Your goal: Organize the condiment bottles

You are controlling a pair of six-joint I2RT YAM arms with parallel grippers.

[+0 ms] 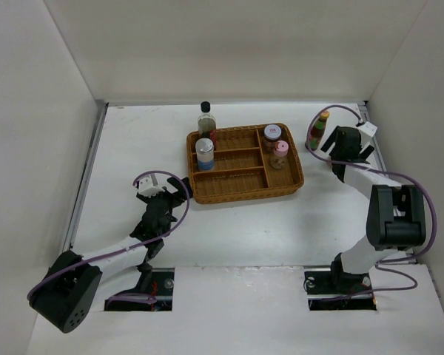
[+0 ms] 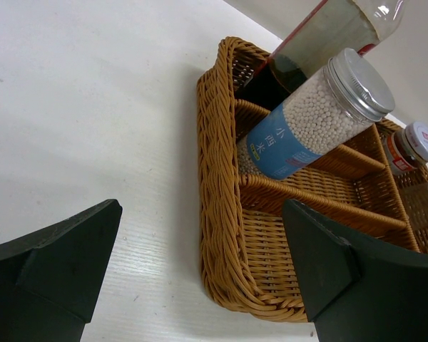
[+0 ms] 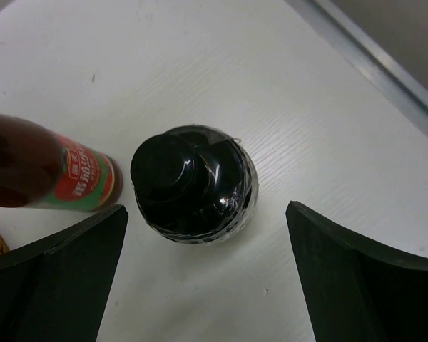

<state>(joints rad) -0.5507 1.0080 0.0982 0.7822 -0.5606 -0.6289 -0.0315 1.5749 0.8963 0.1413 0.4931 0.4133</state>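
Black-capped dark bottle [image 3: 192, 185] stands on the worktop [image 3: 200, 71] between the spread fingers [image 3: 57, 278] of your right end effector [image 3: 205, 214] | your left end effector [image 2: 200, 214] is released, facing a corner of the wicker tray [image 2: 217, 178]

Right pincer [image 3: 205, 210]: jaws wide, gap both sides of dark black-capped bottle [image 3: 192, 182]. Red sauce bottle [image 3: 50, 174] crowds just left. Left pincer [image 2: 201, 206] faces wicker tray [image 2: 217, 178] wall; blue-white-lidded bottle [image 2: 310, 117] blocks a left compartment. Long middle compartments free from above. Counter [image 1: 244, 229] near of tray open.
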